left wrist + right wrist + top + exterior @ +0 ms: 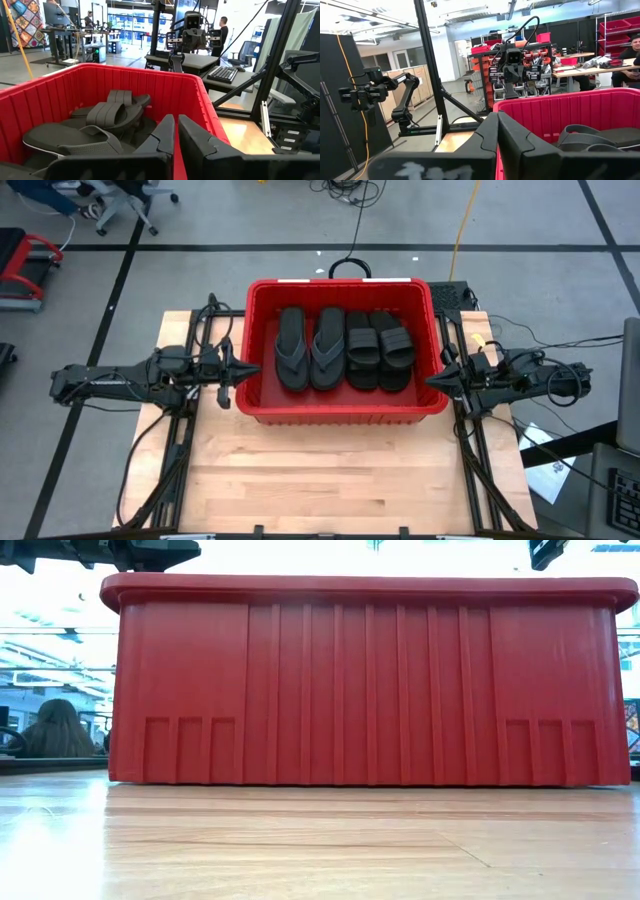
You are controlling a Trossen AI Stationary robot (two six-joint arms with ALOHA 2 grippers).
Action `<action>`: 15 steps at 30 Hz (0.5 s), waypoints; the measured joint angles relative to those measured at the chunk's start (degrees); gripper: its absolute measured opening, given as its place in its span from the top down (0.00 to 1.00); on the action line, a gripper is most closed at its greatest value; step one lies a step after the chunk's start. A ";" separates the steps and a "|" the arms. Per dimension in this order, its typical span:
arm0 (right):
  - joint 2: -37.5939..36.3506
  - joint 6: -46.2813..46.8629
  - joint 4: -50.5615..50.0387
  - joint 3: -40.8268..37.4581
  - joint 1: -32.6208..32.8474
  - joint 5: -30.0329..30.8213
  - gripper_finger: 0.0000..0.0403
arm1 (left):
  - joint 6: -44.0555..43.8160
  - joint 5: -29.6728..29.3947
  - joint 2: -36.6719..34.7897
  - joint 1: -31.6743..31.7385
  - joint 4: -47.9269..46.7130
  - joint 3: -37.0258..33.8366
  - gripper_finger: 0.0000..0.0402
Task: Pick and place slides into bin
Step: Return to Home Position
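The red bin (342, 412) stands on the far half of the wooden table and fills the low view (370, 680). In it lie a dark grey thong pair (308, 348) on the left and black slides (380, 350) on the right, seemingly stacked. The left wrist view shows the sandals (107, 117) on the bin's floor. My left gripper (250, 374) is shut and empty, hovering at the bin's left rim. My right gripper (432, 380) is shut and empty at the bin's right rim.
The near half of the table (340, 480) is bare wood. Black frame rails (185, 450) run along both table sides. Beyond the table are workbenches, other robot arms (512, 65) and people (55, 730) in the room.
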 joint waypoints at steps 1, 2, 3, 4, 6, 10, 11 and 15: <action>0.02 0.01 0.01 0.00 0.01 0.00 1.00 | -0.01 0.00 0.01 0.00 0.02 0.00 0.95; 0.02 0.00 0.02 0.00 0.00 0.00 1.00 | 0.01 0.00 0.00 0.02 0.02 0.00 0.94; 0.01 0.00 0.02 0.00 0.00 -0.02 1.00 | 0.01 0.00 0.02 0.02 0.02 0.00 0.94; 0.02 0.00 0.02 0.00 0.01 -0.01 1.00 | -0.01 0.00 0.00 0.00 -0.01 0.00 0.93; 0.02 0.00 0.01 0.00 0.02 -0.01 1.00 | -0.01 0.00 0.00 0.00 0.02 0.00 0.93; 0.02 0.00 0.02 0.00 0.02 0.00 1.00 | -0.01 0.00 0.02 0.02 0.00 0.00 0.94; 0.02 0.00 0.00 0.00 0.02 0.00 1.00 | 0.00 0.00 0.00 0.00 0.00 0.00 0.95; 0.02 0.00 0.01 0.00 0.01 -0.01 1.00 | -0.01 0.00 0.00 0.00 0.01 0.00 0.98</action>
